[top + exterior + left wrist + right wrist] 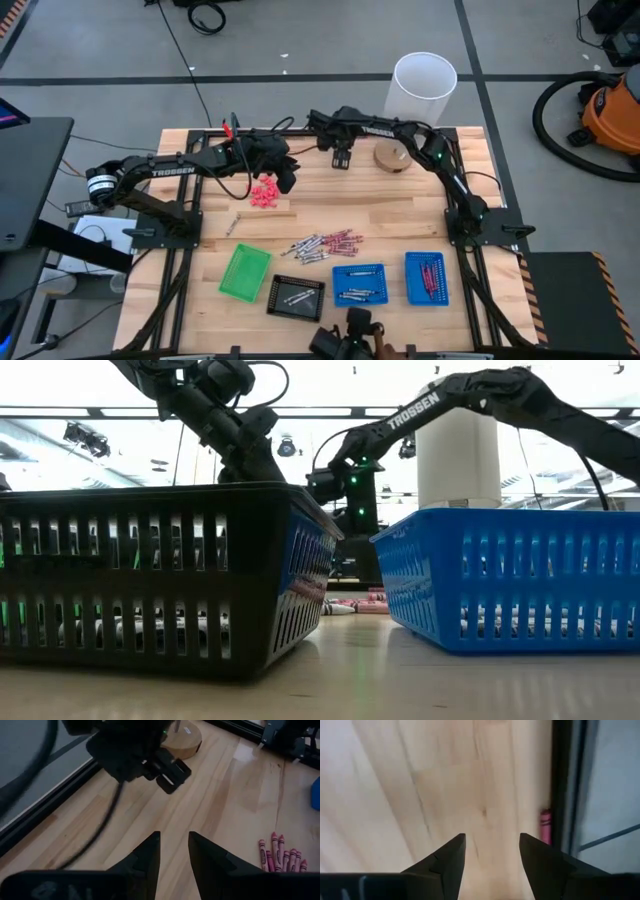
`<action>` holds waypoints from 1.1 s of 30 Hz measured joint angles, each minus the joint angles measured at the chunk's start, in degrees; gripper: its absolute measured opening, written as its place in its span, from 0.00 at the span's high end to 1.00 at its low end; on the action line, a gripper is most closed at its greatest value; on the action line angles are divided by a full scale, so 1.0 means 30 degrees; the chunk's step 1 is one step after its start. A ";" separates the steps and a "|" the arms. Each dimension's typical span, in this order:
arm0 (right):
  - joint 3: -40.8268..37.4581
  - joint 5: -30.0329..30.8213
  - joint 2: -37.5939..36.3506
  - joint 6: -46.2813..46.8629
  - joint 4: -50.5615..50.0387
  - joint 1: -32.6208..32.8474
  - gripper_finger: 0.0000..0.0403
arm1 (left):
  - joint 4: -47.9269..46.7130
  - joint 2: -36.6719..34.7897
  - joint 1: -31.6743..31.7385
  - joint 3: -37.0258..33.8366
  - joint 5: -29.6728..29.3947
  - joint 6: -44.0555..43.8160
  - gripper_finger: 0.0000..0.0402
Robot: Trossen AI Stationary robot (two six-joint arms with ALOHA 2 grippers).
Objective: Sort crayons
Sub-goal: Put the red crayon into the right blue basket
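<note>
Most of the crayons (325, 244) lie in a loose heap on the wooden table (420, 215), just on the far side of the row of small trays. The black tray (296, 295) already holds a few pale ones, the two blue trays (358, 283) hold more, and the green tray (245, 271) next to the black tray looks empty from above. One stray stick (236, 222) lies apart from the heap, towards the left arm's side.

Both arms are up at the far edge, well away from the heap. The left gripper (173, 851) hangs near the pink chunky bits (265, 192) with its fingers a narrow gap apart and nothing in them. The right gripper (490, 852) hovers beside the wooden disc (391, 156), fingers spread wider, also empty; a pink crayon (545, 825) seems to lie against the table's dark frame just ahead of it, though only its end shows.

To do this well, I'd have the right gripper take that edge crayon across its width, coming straight down so the frame doesn't block a finger.
</note>
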 joint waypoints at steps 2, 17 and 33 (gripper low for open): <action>0.0005 -0.0265 0.0028 0.0749 0.0146 -0.0246 0.52 | 0.0000 0.0000 -0.0012 0.0000 0.0015 0.0007 0.73; -0.0078 -0.0736 0.0028 0.0758 0.0569 -0.1359 0.52 | 0.0138 0.0000 -0.0005 0.0000 0.0004 0.0331 0.73; -0.0994 -0.0133 0.0028 0.0832 -0.0619 -0.1285 0.52 | 0.0102 0.0000 0.0025 0.0000 0.0000 0.0335 0.73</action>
